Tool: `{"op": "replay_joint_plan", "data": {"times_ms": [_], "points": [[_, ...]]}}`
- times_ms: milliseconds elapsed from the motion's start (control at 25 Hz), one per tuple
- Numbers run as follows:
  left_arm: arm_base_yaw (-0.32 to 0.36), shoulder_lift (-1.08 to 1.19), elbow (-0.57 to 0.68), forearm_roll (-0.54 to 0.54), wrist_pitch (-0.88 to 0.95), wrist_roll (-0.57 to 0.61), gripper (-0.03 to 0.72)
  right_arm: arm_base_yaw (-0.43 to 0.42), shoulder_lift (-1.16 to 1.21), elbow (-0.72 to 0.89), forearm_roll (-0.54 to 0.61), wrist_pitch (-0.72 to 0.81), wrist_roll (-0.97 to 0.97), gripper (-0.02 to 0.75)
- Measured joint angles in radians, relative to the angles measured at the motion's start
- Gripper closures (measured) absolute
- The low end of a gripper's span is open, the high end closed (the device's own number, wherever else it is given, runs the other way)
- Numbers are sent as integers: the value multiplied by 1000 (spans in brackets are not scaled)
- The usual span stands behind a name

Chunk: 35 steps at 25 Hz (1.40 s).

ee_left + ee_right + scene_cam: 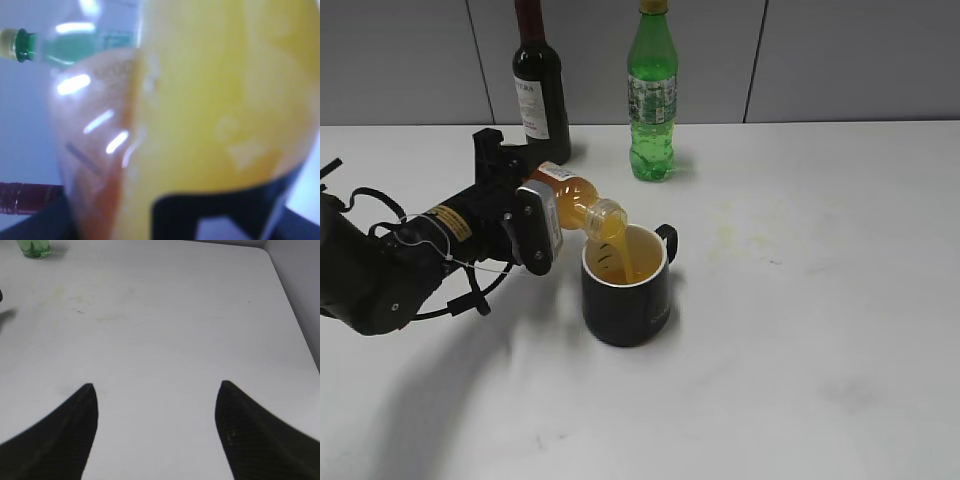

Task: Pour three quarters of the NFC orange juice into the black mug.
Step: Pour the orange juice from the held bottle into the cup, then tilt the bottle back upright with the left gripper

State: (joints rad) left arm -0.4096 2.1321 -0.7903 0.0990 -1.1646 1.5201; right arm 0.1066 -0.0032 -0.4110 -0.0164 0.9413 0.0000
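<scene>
Now the juice runs into the mug.

Left fingers (535,228) clamp the tipped juice bottle (572,200) over the black mug (625,285); tilting more could overfill or splash the table (800,300). Wine bottle (540,85) and green bottle (652,95) stand behind, apart. Right fingers (155,435) hang spread, empty.
</scene>
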Motion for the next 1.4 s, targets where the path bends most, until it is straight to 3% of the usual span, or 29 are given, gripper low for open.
{"op": "replay_joint_plan", "data": {"times_ms": [760,1400], "points": [[0,0,-1,-20,-6,99,218,0,0,0,0,0,0,183],[0,-30,-2,-20,-12,112,218,0,0,0,0,0,0,183]]}}
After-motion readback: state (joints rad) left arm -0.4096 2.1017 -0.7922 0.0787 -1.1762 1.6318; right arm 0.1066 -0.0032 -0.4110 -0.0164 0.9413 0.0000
